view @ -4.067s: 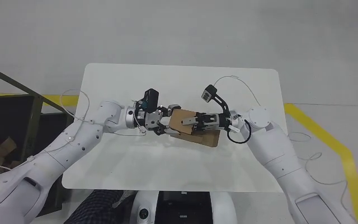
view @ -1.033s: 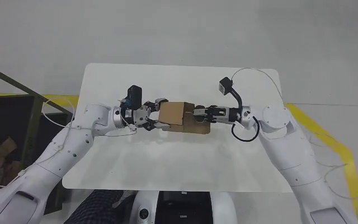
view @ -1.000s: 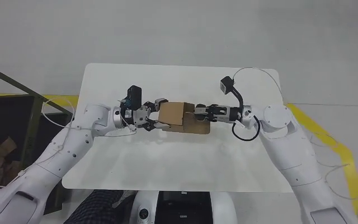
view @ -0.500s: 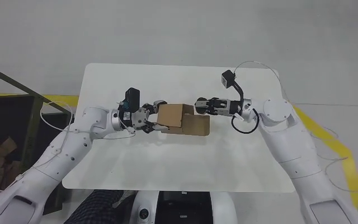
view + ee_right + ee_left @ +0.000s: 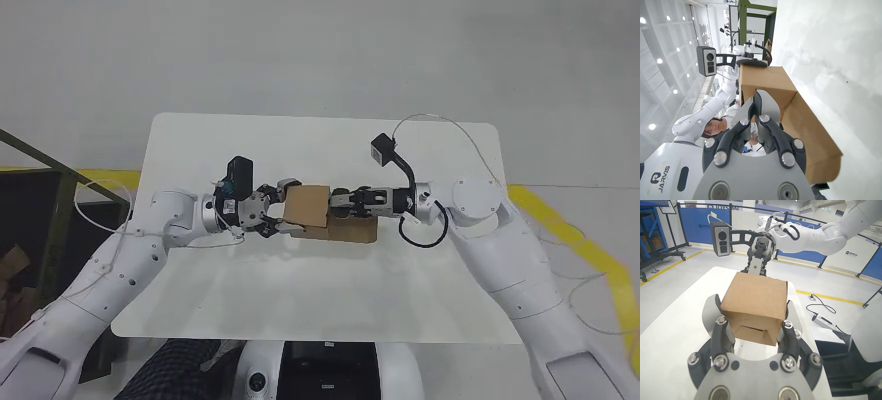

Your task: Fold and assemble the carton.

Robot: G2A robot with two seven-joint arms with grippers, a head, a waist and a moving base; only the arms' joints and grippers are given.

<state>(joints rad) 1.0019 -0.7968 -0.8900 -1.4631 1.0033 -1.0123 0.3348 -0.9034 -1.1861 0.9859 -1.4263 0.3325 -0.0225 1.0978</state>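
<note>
Boxy brown cardboard carton point(image 5: 308, 205), left gripper point(image 5: 753, 302) jaws clamped on its sides, right gripper point(image 5: 755, 96) jaws together

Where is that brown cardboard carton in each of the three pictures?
Top view: carton in the middle of the table, between left end effector and right end effector.
Left wrist view: carton gripped by that arm's end effector.
Right wrist view: carton just past that arm's end effector.
Shared landmark: the white table.
</note>
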